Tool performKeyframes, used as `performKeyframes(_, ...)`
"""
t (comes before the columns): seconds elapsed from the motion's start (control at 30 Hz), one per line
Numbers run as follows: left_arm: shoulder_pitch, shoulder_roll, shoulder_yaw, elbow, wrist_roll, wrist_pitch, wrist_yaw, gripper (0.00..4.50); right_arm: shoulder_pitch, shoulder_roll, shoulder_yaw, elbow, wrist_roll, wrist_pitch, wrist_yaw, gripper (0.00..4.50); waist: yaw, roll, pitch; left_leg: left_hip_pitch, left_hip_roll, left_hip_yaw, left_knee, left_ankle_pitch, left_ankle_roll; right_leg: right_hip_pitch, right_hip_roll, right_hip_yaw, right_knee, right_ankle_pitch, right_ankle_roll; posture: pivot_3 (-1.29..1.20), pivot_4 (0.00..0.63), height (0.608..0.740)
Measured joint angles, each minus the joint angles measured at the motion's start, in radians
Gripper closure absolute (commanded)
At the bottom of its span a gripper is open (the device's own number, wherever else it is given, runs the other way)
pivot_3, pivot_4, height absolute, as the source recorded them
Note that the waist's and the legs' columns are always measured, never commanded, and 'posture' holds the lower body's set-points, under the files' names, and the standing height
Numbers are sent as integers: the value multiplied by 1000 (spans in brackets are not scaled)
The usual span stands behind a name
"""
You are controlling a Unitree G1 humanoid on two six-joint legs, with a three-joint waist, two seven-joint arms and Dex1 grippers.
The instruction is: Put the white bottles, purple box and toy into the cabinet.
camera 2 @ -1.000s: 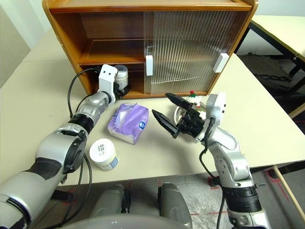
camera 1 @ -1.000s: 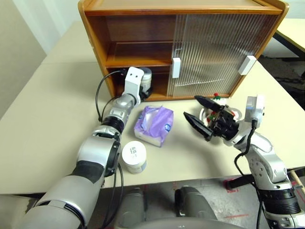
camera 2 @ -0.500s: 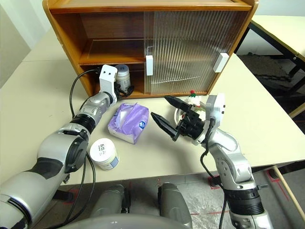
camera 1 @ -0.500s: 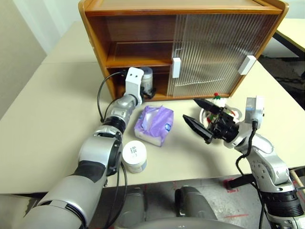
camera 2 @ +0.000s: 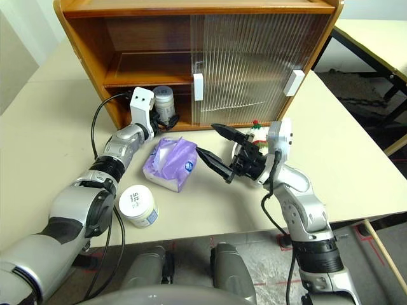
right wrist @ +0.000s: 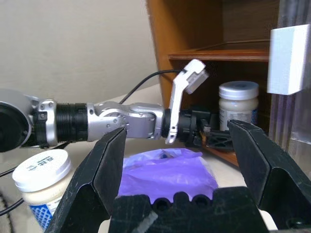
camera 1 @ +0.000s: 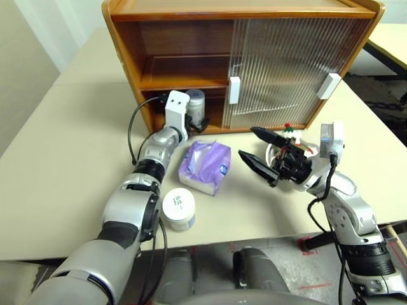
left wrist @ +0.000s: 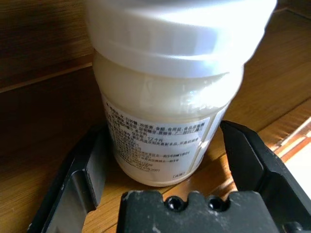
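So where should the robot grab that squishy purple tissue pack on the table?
Probably across the two long sides of the soft purple tissue pack, coming down from above. It lies flat on the cream table with tissue poking out the top, so a side approach would likely just push it along.

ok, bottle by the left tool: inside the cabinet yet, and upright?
In and upright: the white bottle stands on the cabinet floor, lid up, between the open left tool fingers, apparently unclamped.

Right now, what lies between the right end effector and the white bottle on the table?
The purple box lies between the right end effector and that white bottle, in both eye views.
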Motion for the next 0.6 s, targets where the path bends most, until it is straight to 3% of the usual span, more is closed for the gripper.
performKeyframes(0.4, 164, 23, -11, -375, -13, 181, 5, 31, -28, 13, 11, 43, -2, -15, 36, 0, 3, 0, 0, 0, 0, 0, 0, 0, 0, -1, -1, 1, 2, 0, 0, 68, 53, 740)
performKeyframes(0.5, 192, 22, -6, -426, -21, 212, 24, 630, -37, 16, 13, 48, -2, -18, 43, 0, 6, 0, 0, 0, 0, 0, 0, 0, -1, -1, -1, 0, 2, 0, 0, 71, 53, 740)
performKeyframes(0.6, 204, 22, -4, -451, -27, 229, 35, 1775, -37, 16, 14, 58, -2, -23, 52, 0, 10, 0, 0, 0, 0, 0, 0, 0, -1, -1, -2, 0, 2, 0, 0, 72, 54, 740)
